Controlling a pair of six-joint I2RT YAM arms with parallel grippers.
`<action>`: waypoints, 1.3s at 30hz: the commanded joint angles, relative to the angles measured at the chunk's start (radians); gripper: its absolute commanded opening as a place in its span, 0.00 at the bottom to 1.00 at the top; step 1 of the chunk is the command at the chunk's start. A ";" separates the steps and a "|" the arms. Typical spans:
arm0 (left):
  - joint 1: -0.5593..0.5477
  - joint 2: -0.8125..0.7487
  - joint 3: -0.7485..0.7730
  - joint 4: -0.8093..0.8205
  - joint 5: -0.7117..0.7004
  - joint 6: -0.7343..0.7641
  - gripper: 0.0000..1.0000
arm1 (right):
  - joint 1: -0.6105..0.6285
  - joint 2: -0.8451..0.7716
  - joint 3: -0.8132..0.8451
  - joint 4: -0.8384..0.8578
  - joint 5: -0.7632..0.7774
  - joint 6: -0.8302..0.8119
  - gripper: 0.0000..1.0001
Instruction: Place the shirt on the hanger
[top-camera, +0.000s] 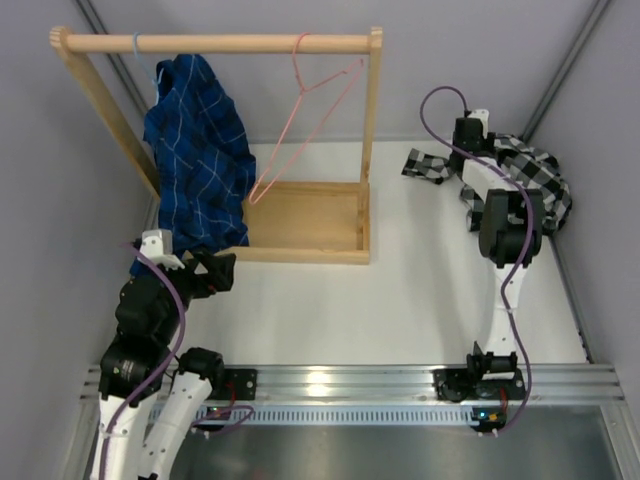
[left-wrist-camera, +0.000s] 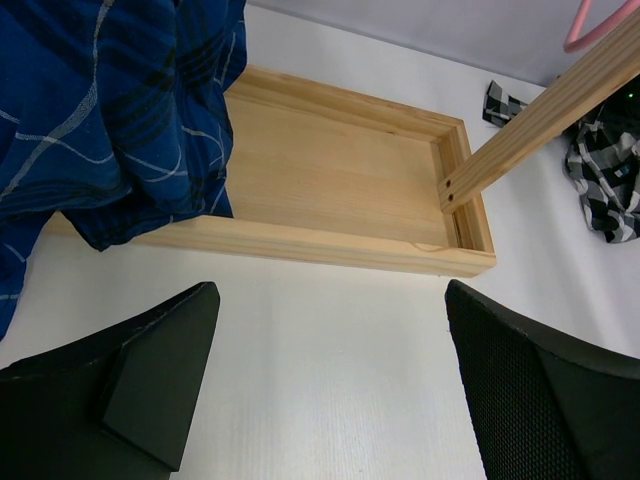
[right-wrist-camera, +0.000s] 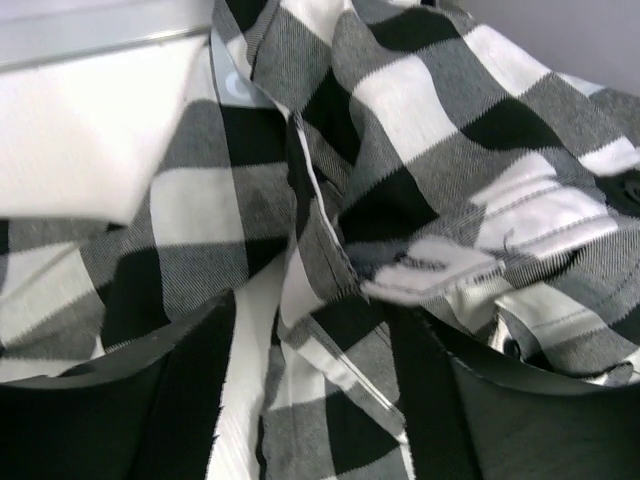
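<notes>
**Black-and-white cloth fills the right wrist view**

From above, the right arm hides the middle of the shirt (top-camera: 545, 180), which lies crumpled at the table's far right, well apart from the hanger (top-camera: 308, 130) on the wooden rail (top-camera: 220, 43). The right gripper (right-wrist-camera: 320, 330) is stretched far forward, its jaws apart around a fold; a firm pinch I cannot confirm. The left gripper (left-wrist-camera: 330, 330) is folded back near the base, its jaws wide apart.

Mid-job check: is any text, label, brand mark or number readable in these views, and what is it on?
No text, brand mark or number is readable in any view.
White patch on the shirt, possibly a sewn-in label: too blurred to read, if it carries any print at all.
</notes>
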 joint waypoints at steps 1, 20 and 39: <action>-0.005 -0.016 -0.007 0.061 0.017 0.009 0.98 | -0.012 0.019 0.113 0.029 0.015 0.049 0.58; -0.005 -0.020 -0.010 0.072 0.029 0.017 0.98 | 0.018 -0.335 -0.330 0.281 -0.143 0.357 0.00; -0.005 0.035 -0.226 0.672 0.694 -0.352 0.98 | 0.481 -1.653 -0.728 -0.082 -0.334 0.615 0.00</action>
